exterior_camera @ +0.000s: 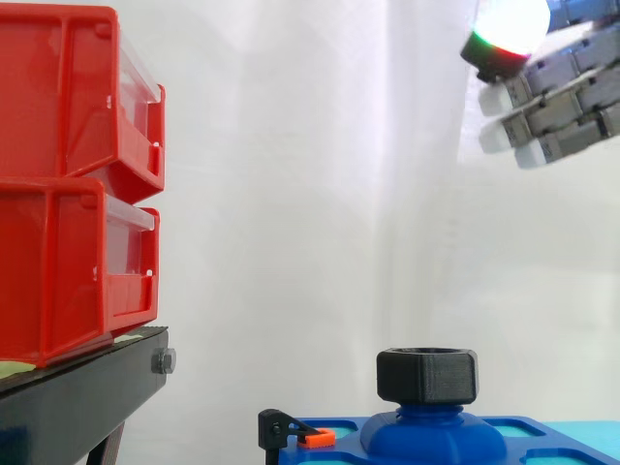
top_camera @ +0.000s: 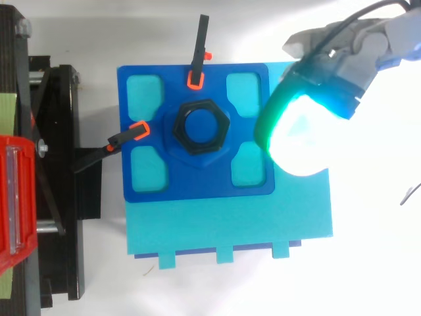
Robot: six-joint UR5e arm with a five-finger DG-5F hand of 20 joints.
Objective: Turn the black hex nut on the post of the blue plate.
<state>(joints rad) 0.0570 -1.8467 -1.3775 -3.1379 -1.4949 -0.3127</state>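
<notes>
The black hex nut (exterior_camera: 427, 376) of matte plastic sits on the rounded blue post (exterior_camera: 431, 434) that rises from the middle of the square blue plate (top_camera: 197, 183), with its open bore facing straight up in the top view. The plate has four pale cyan rounded windows around the post and lies on a larger flat cyan board (top_camera: 230, 224). Two small black spring clamps with orange tips grip the plate's edges: one (top_camera: 197, 56) at the far edge and one (top_camera: 123, 137) at the edge nearest the black metal stand (exterior_camera: 77, 397). Two red plastic bins (exterior_camera: 68, 184) with clear fronts are stacked on that stand, in front of the white curtain (exterior_camera: 291, 194). The robot hand (exterior_camera: 557, 107) hangs at the upper right of the side view, well above the nut and off to one side, touching nothing. Its grey fingers reach out nearly straight and relaxed, released and empty, and one thick fingertip pad (exterior_camera: 509, 24) glows white with a green and red rim. From above, the hand (top_camera: 348, 49) comes in from the upper right, and its bright pad covers part of the plate's right edge beside the nut, while the nut itself is in plain sight.
</notes>
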